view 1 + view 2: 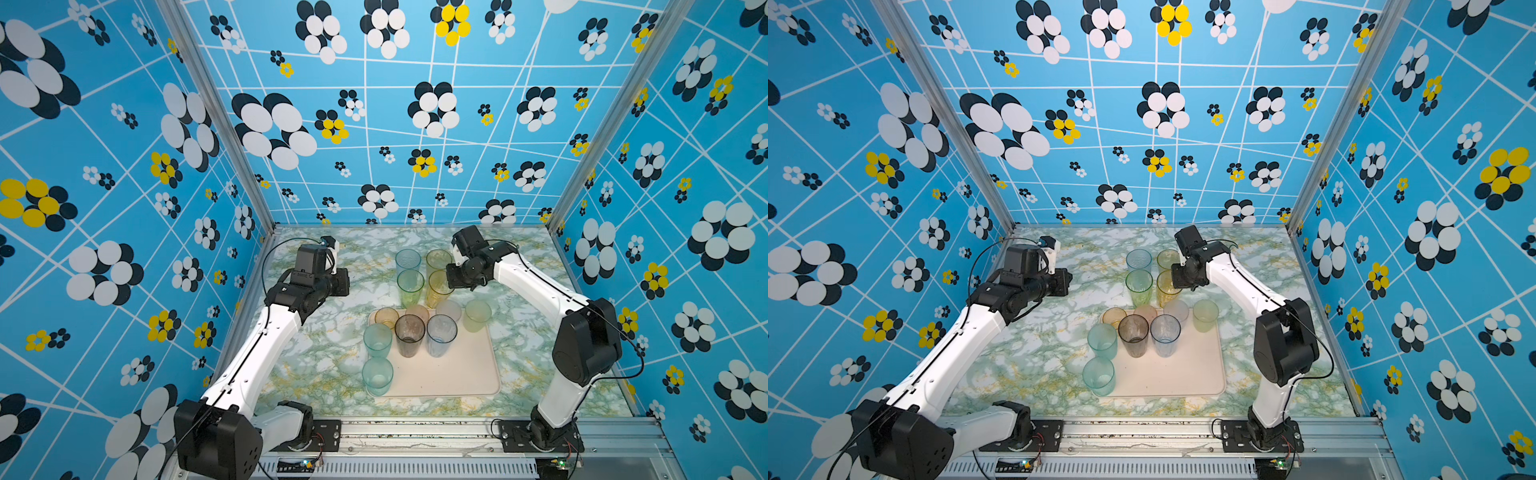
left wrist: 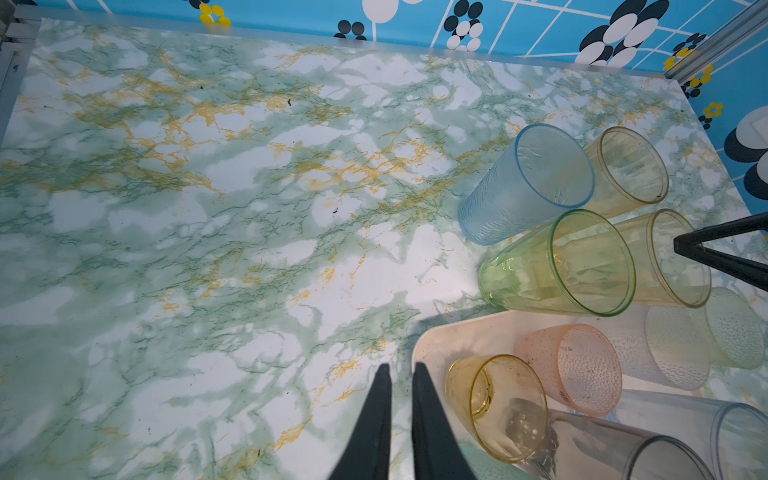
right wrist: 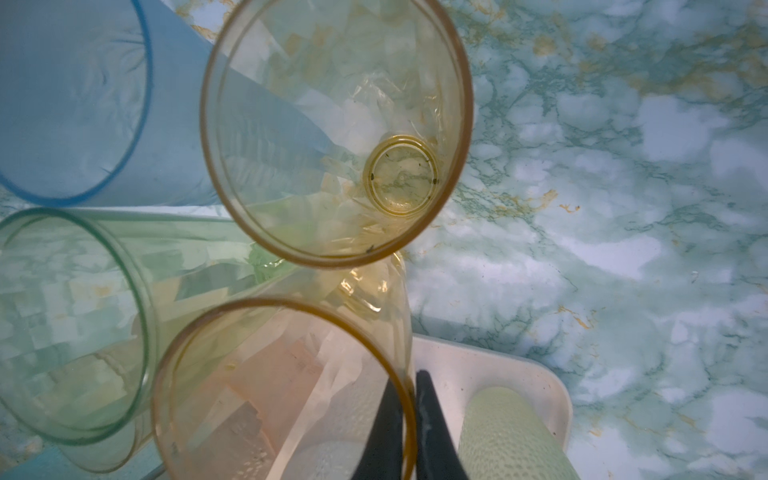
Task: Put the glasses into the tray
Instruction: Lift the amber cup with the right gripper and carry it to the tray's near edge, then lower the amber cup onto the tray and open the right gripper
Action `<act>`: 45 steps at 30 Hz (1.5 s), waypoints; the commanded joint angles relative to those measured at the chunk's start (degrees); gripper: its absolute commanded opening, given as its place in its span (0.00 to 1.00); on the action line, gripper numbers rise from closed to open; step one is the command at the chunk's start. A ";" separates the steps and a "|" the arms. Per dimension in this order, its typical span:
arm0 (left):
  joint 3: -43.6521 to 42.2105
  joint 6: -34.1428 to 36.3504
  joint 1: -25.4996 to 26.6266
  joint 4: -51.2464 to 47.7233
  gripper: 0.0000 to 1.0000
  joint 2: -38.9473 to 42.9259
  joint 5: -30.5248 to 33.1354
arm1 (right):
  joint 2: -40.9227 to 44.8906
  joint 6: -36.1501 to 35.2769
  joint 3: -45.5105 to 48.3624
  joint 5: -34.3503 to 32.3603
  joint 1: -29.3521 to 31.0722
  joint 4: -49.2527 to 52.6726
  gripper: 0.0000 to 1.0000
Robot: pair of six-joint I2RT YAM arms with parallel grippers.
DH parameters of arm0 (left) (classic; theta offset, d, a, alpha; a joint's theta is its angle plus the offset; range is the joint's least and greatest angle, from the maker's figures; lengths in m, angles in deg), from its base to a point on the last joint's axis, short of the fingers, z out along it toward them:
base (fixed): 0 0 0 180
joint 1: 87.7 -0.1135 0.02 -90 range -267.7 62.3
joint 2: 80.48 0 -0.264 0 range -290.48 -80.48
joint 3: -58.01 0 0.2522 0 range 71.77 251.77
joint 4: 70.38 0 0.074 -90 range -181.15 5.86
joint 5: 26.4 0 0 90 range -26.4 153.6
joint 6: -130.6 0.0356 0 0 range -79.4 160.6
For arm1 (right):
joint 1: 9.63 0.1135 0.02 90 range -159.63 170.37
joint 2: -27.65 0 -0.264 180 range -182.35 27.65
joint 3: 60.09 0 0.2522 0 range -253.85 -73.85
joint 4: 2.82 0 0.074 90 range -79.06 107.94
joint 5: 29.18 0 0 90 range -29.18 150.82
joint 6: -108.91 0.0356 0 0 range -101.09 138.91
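While right gripper (image 3: 409,380) pinches amber glass (image 3: 270,395) rim, green glass (image 3: 70,324) crowds it.
Left gripper (image 2: 401,370) clenched, empty, near the tray (image 2: 432,345) corner.

12 glasses (image 1: 441,334) total: 8 tall + 4 short. Tall teal (image 1: 377,341) x2, tall amber (image 1: 435,296) x2. Tall grey (image 1: 409,336), tall clear-blue (image 1: 441,345), tall blue (image 1: 408,259), tall green (image 1: 410,286): 1 ea. Short amber (image 1: 386,318), short pink (image 1: 417,312), short clear (image 1: 449,309), short green (image 1: 478,316): 1 ea. 4 talls stand on the tabletop (image 1: 324,365) at the tray's (image 1: 457,374) 12 o'clock. Other 8 are on or against the tray. Trays: 1. Arms (image 1: 249,361): 2.
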 commanded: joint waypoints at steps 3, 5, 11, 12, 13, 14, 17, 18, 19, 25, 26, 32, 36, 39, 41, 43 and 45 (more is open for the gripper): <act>-0.76 0.82 -0.49 0.33 0.14 0.48 -0.75 | 6.12 0.61 1.19 -1.62 -0.33 -0.22 0.08; -0.72 0.65 -0.49 0.52 0.14 0.39 -1.07 | 7.64 0.61 1.65 -2.13 -0.31 -0.17 0.08; -0.73 0.56 -0.45 0.43 0.14 0.39 -1.20 | 12.50 0.11 1.97 -4.27 -0.31 1.24 0.08; -0.80 0.65 -0.43 0.43 0.14 0.54 -1.21 | 13.62 -0.07 2.14 -4.72 -0.31 1.57 0.08; -0.82 0.65 -0.46 0.35 0.14 0.57 -1.11 | 14.90 -0.25 2.02 -5.23 -0.31 1.84 0.08; -0.81 0.73 -0.42 0.26 0.14 0.65 -1.10 | 16.06 -0.42 1.95 -5.63 -0.32 2.18 0.08; -0.90 0.83 -0.38 0.08 0.14 0.83 -0.92 | 20.14 -1.04 1.46 -7.27 -0.32 3.90 0.08; -0.94 0.82 -0.32 -0.04 0.14 0.82 -0.91 | 21.62 -1.31 1.18 -7.75 -0.36 4.89 0.08; -0.91 0.85 -0.34 -0.01 0.13 0.83 -0.97 | 23.13 -1.62 0.92 -8.08 -0.32 6.11 0.08; -0.72 1.00 -0.36 -0.53 0.14 1.18 -0.84 | 32.03 -3.00 -0.34 -12.34 -0.31 17.50 0.08; -0.74 1.00 -0.32 -0.62 0.14 1.26 -0.72 | 33.28 -3.00 -0.31 -12.97 -0.38 19.41 0.08; 0.24 1.48 -0.34 -1.32 0.14 1.27 -0.20 | 38.76 -1.10 1.57 -12.24 -0.30 31.93 0.07; 1.27 1.52 -0.34 -1.68 0.14 0.68 -0.14 | 41.08 0.95 6.75 -10.04 -0.19 34.65 0.06; 1.74 1.27 -0.24 -1.63 0.14 0.24 -0.88 | 41.90 2.28 11.06 -7.98 0.12 33.51 0.06; 1.86 1.14 -0.06 -1.59 0.14 0.08 -1.13 | 42.15 3.25 14.05 -6.70 0.30 31.68 0.06; 2.11 1.09 0.19 -1.84 0.14 -0.11 -1.11 | 42.03 4.26 16.77 -5.52 0.69 29.14 0.06; 2.27 1.09 0.42 -2.03 0.14 -0.29 -0.99 | 41.77 4.93 18.77 -4.82 1.00 26.77 0.06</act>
